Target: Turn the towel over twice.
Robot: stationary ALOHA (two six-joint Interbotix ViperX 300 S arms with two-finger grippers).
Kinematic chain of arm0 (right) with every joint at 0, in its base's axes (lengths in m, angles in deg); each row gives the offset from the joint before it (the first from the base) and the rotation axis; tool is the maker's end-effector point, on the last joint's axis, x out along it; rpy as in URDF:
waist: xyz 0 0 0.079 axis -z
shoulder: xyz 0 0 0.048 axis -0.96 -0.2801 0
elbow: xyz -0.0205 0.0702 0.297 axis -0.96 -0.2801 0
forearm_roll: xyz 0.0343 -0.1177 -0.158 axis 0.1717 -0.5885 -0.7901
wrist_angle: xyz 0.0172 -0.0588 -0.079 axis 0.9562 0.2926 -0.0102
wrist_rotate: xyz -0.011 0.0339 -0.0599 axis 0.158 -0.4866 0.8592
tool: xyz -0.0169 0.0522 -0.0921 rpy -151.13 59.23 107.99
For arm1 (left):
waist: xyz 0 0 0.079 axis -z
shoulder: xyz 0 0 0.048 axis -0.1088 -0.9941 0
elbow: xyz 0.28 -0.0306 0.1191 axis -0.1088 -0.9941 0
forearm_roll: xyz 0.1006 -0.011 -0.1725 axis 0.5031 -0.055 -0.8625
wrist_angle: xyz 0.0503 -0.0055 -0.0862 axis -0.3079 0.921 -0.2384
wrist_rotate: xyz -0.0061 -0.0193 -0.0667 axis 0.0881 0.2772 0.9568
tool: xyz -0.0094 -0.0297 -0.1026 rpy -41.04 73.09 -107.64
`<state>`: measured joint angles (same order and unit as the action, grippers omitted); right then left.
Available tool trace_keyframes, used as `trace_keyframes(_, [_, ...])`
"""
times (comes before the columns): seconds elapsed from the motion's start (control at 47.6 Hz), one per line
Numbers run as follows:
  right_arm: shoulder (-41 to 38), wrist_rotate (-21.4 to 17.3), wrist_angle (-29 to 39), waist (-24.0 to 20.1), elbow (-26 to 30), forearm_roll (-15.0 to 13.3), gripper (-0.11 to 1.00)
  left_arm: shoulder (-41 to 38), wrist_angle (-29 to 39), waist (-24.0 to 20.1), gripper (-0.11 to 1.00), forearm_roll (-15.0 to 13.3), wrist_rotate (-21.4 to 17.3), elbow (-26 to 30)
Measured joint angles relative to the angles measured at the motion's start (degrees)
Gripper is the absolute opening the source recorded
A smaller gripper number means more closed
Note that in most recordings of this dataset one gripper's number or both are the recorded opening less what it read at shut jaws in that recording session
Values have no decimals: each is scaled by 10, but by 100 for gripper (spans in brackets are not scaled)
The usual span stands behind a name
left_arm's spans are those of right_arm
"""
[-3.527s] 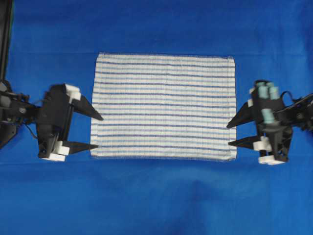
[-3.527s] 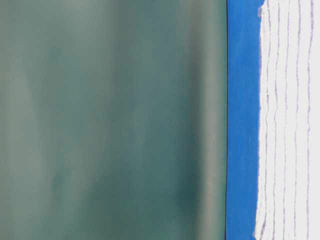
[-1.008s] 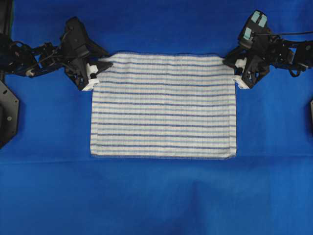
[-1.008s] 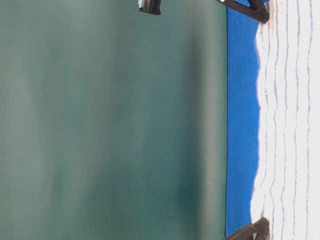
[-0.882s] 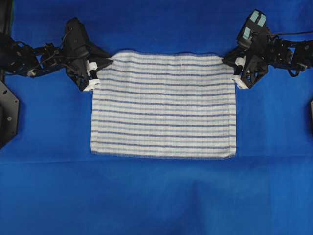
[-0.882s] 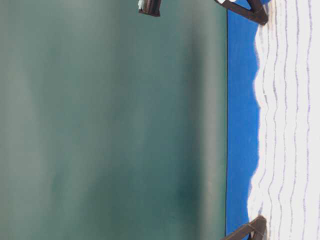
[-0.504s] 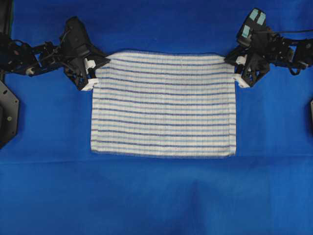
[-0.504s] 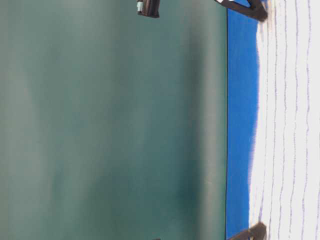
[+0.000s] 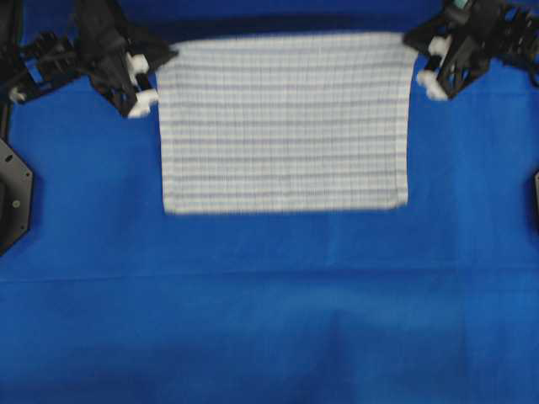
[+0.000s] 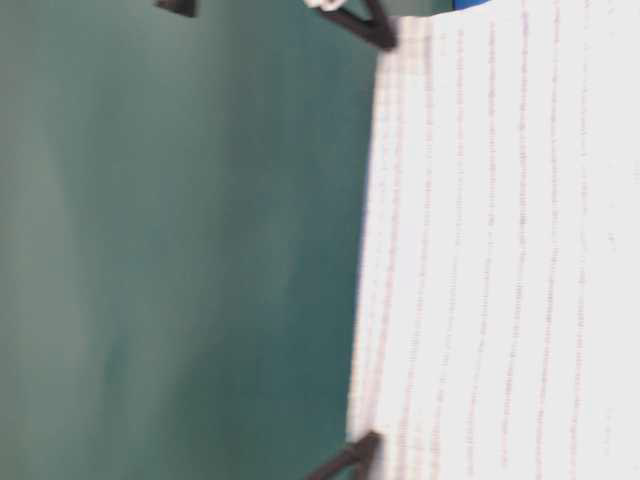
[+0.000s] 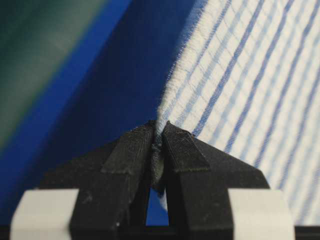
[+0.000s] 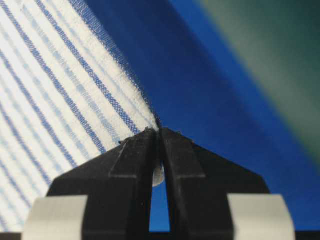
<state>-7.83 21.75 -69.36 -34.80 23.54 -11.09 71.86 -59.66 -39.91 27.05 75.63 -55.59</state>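
I have closed my left gripper [image 11: 157, 145] and right gripper [image 12: 159, 131] on the far corners of the towel [image 9: 282, 122], one each, where before they only stood open at its sides. I have raised that far edge off the blue cloth [image 9: 269, 320], and the near edge has slid farther away.

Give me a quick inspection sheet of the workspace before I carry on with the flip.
Surface: blue table cover, bare in front of the towel.
Job's things: striped towel, far edge lifted by its two corners, blurred.
Clutter: nothing seen.
Grippers: left claw shut on the towel's corner; right claw shut on the opposite corner.
Cables: thin wires along both arms; none touching the towel.
Surroundings: plain green backdrop behind the table.
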Motion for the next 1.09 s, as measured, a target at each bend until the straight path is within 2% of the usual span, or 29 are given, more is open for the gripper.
trace_keyframes(0.357, [66,47,70,31,75,-11,8,59,6,-47,4,0,-2,41])
trace_keyframes(0.462, [75,51,83,33,91,-16,8,65,6,-51,4,0,-18,52])
trace_keyframes(0.525, [80,52,92,33,102,-18,8,69,6,-51,4,0,-33,56])
trace_keyframes(0.798, [105,50,120,33,125,-23,8,105,7,-51,4,0,-40,63])
trace_keyframes(1.092, [148,37,152,-5,114,-18,8,147,20,-22,4,0,-38,40])
